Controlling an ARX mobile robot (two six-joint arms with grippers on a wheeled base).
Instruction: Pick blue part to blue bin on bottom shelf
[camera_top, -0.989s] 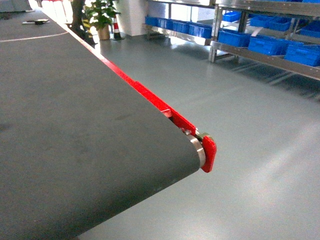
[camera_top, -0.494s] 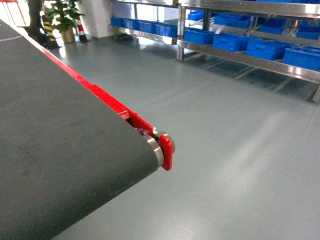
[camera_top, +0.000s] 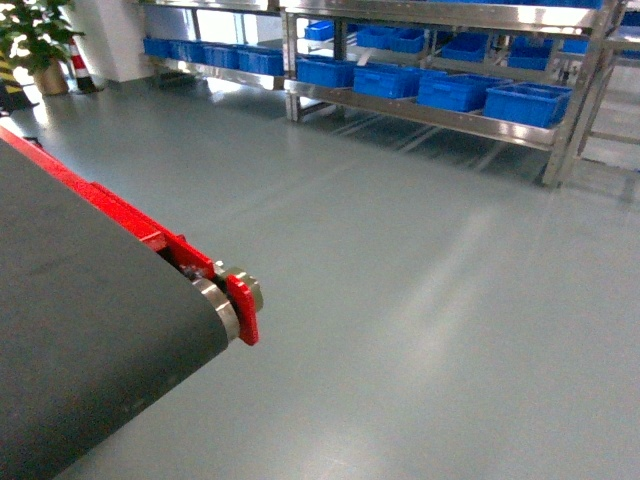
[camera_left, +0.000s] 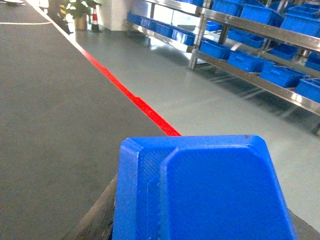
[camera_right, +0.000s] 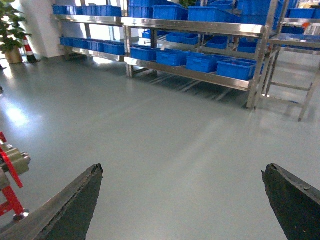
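The blue part (camera_left: 210, 190), a blue block with bevelled corners, fills the bottom of the left wrist view. My left gripper (camera_left: 202, 216) is shut on it, with a dark finger (camera_left: 102, 212) showing at its left side above the dark conveyor belt (camera_left: 55, 110). Far back, the bottom shelf (camera_top: 430, 114) of the steel rack carries several blue bins (camera_top: 527, 103); I cannot tell which one is the task's blue bin. My right gripper (camera_right: 182, 170) hangs open over bare floor, holding nothing. Neither gripper shows in the head view.
The conveyor (camera_top: 80, 330) with its red side rail (camera_top: 120, 215) and end roller (camera_top: 228, 305) takes up the left of the head view. Grey floor (camera_top: 420, 300) stretches to the racks. A potted plant (camera_top: 38, 40) stands far left, a second steel frame (camera_right: 295, 60) at right.
The head view has swung to the right: the conveyor end has slid toward the left of the picture and the racks with blue bins now span the top.
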